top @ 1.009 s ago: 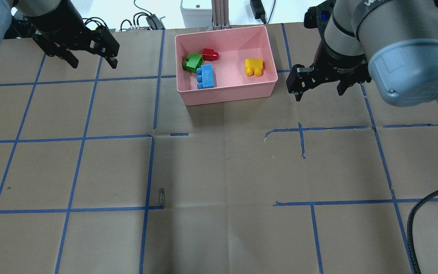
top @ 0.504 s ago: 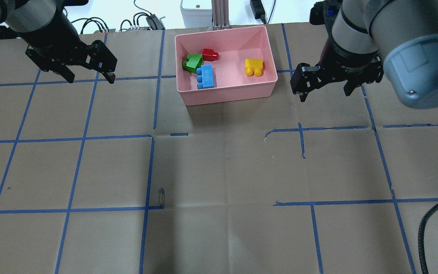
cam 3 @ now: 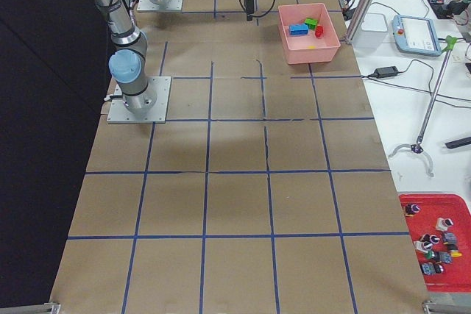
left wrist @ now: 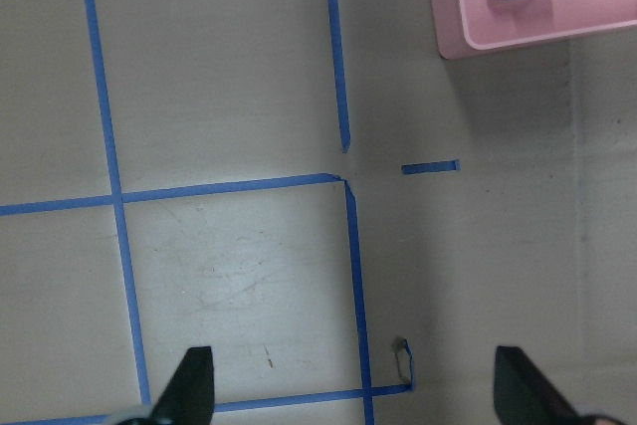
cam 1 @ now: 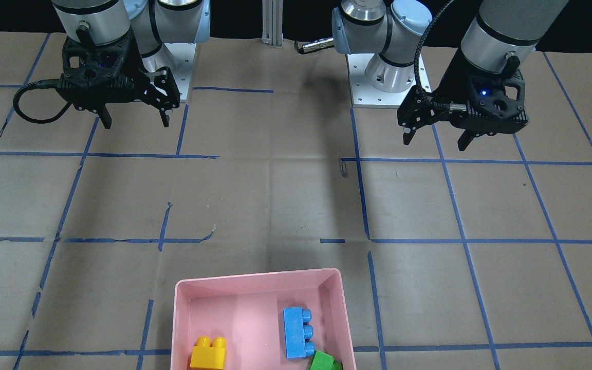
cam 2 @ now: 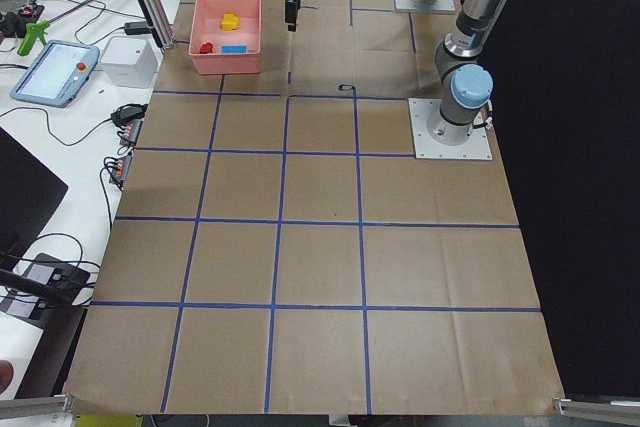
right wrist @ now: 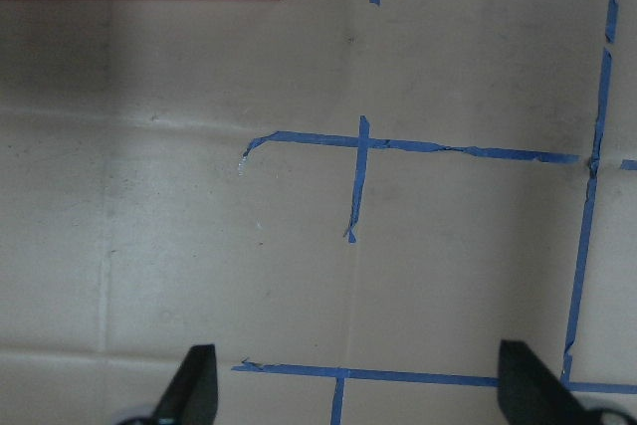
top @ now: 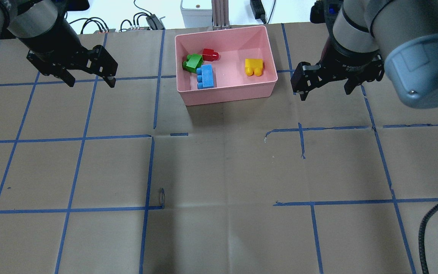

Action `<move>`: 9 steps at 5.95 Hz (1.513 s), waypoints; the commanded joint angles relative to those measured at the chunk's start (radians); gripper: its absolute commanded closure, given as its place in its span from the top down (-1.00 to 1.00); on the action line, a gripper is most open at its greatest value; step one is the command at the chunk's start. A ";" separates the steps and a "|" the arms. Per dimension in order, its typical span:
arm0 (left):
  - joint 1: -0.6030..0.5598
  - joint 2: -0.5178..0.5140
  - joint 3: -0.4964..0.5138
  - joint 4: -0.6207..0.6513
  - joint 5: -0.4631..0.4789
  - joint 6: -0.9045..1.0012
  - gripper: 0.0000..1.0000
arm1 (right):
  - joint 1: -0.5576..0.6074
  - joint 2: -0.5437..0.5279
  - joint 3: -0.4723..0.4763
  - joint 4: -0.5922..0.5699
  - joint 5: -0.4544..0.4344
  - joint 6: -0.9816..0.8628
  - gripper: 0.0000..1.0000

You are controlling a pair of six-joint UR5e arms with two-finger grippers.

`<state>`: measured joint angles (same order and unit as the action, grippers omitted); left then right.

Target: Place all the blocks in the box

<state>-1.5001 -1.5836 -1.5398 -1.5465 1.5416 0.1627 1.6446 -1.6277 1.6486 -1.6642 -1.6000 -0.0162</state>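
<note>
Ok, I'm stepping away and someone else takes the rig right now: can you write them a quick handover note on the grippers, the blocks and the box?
Left gripper: open, empty, raised, left of the box in the overhead view.
Right gripper: open, empty, raised, just right of the box.
Blocks: all four lie inside the box. The green block, red block and blue block are close together in its left half; the yellow block lies apart in its right half.
Done: every block is in the box.
Left: nothing to pick that I can see.
</note>
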 commanded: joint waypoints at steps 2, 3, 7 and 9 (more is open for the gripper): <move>0.000 -0.003 0.000 0.002 0.000 0.000 0.97 | -0.002 0.000 0.000 0.000 0.002 -0.002 1.00; 0.000 -0.004 0.000 0.003 0.000 0.000 0.97 | -0.002 0.002 0.000 -0.002 0.003 -0.002 1.00; 0.000 -0.001 0.001 0.003 0.000 0.001 0.97 | -0.003 0.002 0.010 -0.006 0.003 -0.005 1.00; 0.001 -0.016 0.018 0.005 0.000 0.001 0.97 | -0.003 0.002 0.010 -0.006 0.005 -0.004 1.00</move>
<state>-1.4991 -1.5900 -1.5294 -1.5428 1.5417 0.1641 1.6414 -1.6260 1.6576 -1.6704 -1.5957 -0.0202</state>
